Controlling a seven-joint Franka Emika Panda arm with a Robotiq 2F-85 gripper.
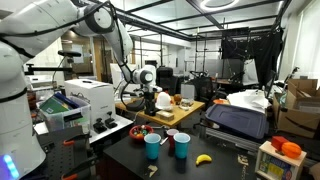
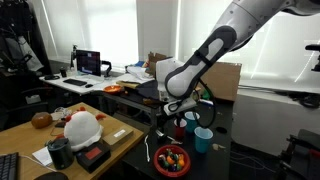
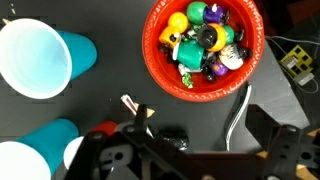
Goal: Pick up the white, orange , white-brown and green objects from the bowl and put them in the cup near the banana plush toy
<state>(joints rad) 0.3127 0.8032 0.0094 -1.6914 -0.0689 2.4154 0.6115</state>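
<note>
- Red bowl (image 3: 195,88) sits on the black tabletop (image 3: 110,85), at the upper right of the wrist view. It is filled with small pieces; yellow, purple, green, black and white ones can be made out.
- Gripper (image 3: 193,130) hangs over the tabletop just beside the bowl. Its jaws are spread wide with nothing between them and touch nothing.
- Two blue cups (image 3: 45,60) (image 3: 35,150) stand upright, mouths up, to the side of the bowl and clear of its rim.
- Banana plush toy (image 1: 204,158) lies flat on the tabletop in an exterior view. It is just beside the nearest cup (image 1: 182,145), on the side away from the bowl.
- Wrist view does not show which of its two cups is that one.
- White piece of cutlery lies on the tabletop below the bowl's rim.
</note>
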